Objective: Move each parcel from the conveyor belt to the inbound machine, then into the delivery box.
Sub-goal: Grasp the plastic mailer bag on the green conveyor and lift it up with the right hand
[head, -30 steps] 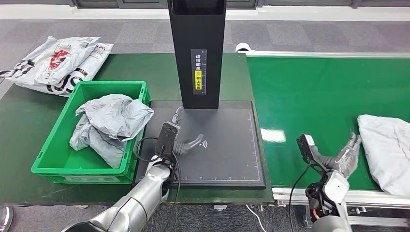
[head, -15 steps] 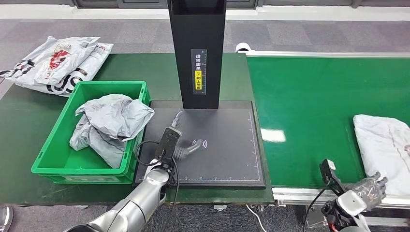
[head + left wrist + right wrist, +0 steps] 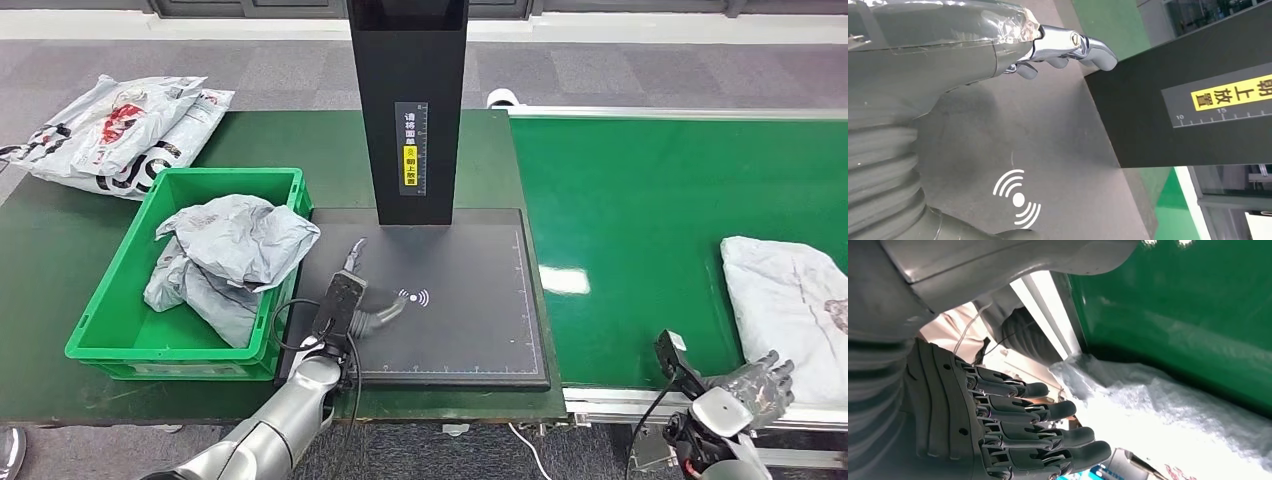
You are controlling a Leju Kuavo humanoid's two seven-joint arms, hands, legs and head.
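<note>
Fingers [image 3: 1048,412] of your right hand [image 3: 757,383] are spread a little apart and only slightly bent, holding nothing; in the right wrist view they reach toward the near edge of the grey parcel [image 3: 790,310] without clearly touching it, though you cannot tell from the head view whether the tips brush the wrapping. That hand sits low, at the near rail of the conveyor belt [image 3: 640,200], with its forearm coming up from below the belt's edge and the palm turned toward the parcel. The parcel itself lies flat on the green belt at its right end, just beyond the hand. Your left hand [image 3: 370,300] hangs over the dark scanning plate of the inbound machine [image 3: 470,300], its silver arm rising from the lower left; the fingers are apart and extended, empty, with one pointing toward the machine's black column [image 3: 408,100] and the thumb [image 3: 385,315] stretched toward the white wireless mark [image 3: 414,297] on the plate. In the left wrist view the fingertips [image 3: 1088,45] sit close beside the column's base, just short of it. To the left of the plate stands the green delivery box [image 3: 110,300] with crumpled grey parcels [image 3: 235,255] inside, and more white bags [image 3: 115,130] lie on the table's far left corner.
</note>
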